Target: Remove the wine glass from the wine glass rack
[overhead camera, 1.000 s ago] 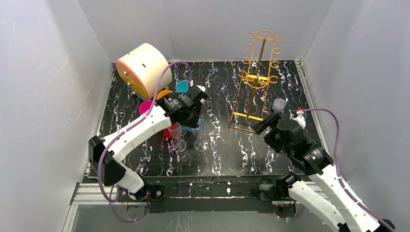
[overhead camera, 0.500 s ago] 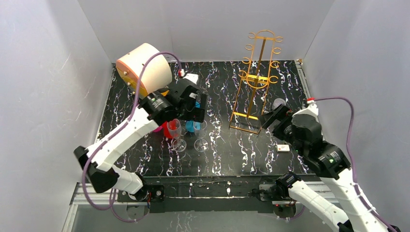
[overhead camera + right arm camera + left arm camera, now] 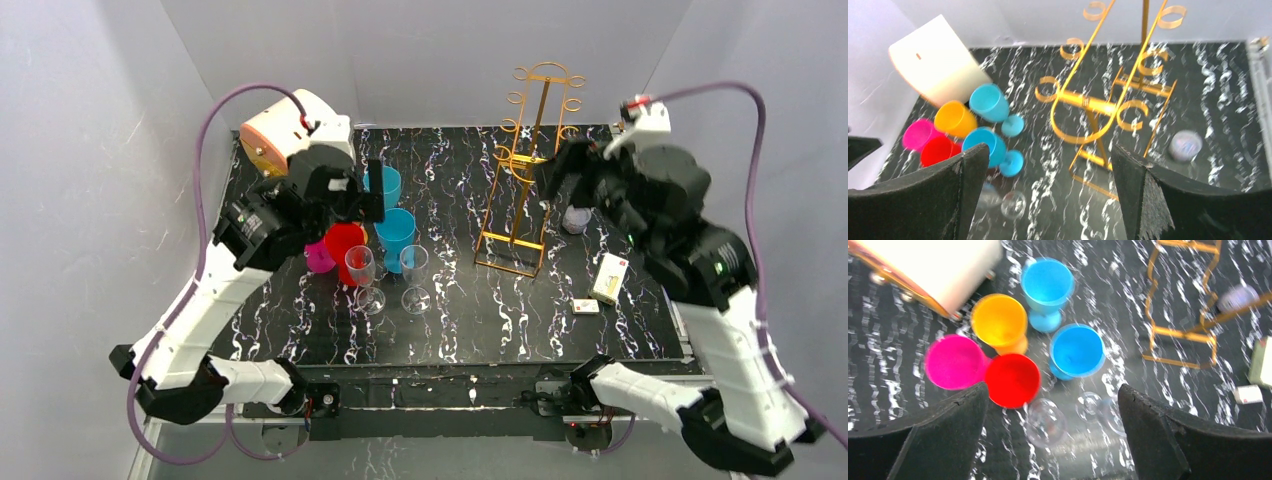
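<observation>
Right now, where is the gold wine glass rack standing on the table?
In the top view the wine glass rack stands upright right of centre, toward the back, between the nearer blue goblet and a small clear container.

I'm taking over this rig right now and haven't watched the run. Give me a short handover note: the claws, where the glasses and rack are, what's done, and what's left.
Left claw: open, empty, raised above the coloured cups.
Right claw: open, empty, raised and facing the wine glass rack, apart from it.
Things: two wine glasses stand upright on the table, beside the cups and left of the rack. The rack stands upright.
Done: no glass shows on the rack's hooks, so the removal looks complete.
Left: probably only pulling both arms back.
</observation>
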Motion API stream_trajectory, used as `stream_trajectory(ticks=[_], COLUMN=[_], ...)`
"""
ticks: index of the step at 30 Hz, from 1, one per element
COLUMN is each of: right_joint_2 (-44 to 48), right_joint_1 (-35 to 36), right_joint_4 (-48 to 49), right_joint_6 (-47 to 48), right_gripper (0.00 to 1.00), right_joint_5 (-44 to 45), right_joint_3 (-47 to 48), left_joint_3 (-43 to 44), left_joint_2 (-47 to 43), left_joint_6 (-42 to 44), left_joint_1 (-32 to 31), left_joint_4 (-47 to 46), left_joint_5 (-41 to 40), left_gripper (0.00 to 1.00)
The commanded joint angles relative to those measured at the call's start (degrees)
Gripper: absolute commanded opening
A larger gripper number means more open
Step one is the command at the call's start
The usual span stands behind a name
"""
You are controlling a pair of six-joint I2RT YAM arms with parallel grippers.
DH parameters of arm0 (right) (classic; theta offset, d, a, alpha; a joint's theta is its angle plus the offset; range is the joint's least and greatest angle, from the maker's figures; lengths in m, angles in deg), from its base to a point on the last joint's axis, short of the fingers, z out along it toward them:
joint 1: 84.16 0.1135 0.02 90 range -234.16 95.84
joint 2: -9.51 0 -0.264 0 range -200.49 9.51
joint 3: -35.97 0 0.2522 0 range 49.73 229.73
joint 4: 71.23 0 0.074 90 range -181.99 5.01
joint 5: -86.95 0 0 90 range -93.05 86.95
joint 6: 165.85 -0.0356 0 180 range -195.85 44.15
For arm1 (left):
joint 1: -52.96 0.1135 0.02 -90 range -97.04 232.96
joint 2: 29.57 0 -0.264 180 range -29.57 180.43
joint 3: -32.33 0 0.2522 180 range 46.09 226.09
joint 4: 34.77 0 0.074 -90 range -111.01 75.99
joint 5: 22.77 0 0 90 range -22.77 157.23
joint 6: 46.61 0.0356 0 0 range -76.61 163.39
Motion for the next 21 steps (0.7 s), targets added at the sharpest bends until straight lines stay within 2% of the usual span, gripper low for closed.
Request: stream_trajectory(ticks=[1,5,8,11,14,15,21], right_joint_2=[-12.91,-25.26,-30.3,-29.07,-27.32,-26.75,-28.37], right_joint_1=[0.05,-0.15,-1.4,-4.87,-22.79,-25.6,-28.22], right_joint_4=[-4.73,-11.62,-14.82,-14.83,-13.61,-12.84,-14.96], right_joint_6=[9.75,11.57,9.88,6.97,5.23,4.3,2.0], right_gripper=[0.99,0.99,0.99,0.99,0.99,0.99,0.99], right_joint_5=[9.28,13.47,10.92,8.35,-6.93,-8.32,-13.44], right_joint_3=[14.96,32.26,39.14,35.49,30.97,30.08,33.87], left_joint_3=[7.6,12.31,13.53,10.48,7.16,6.21,8.57], left_joint_2=[3.76,5.98,5.99,3.15,-0.01,-1.19,-0.81], left_joint_6=[6.07,6.24,3.75,1.35,0.27,-0.03,1.45], left_joint_1=[9.13,20.33,21.32,21.32,21.32,21.32,21.32], left_joint_4=[3.8,5.75,7.09,7.61,7.18,6.8,6.58], left_joint_5=[-0.16,6.24,6.38,4.42,3.66,3.44,4.43], left_gripper=[0.98,0.98,0.98,0.98,0.98,0.98,0.98])
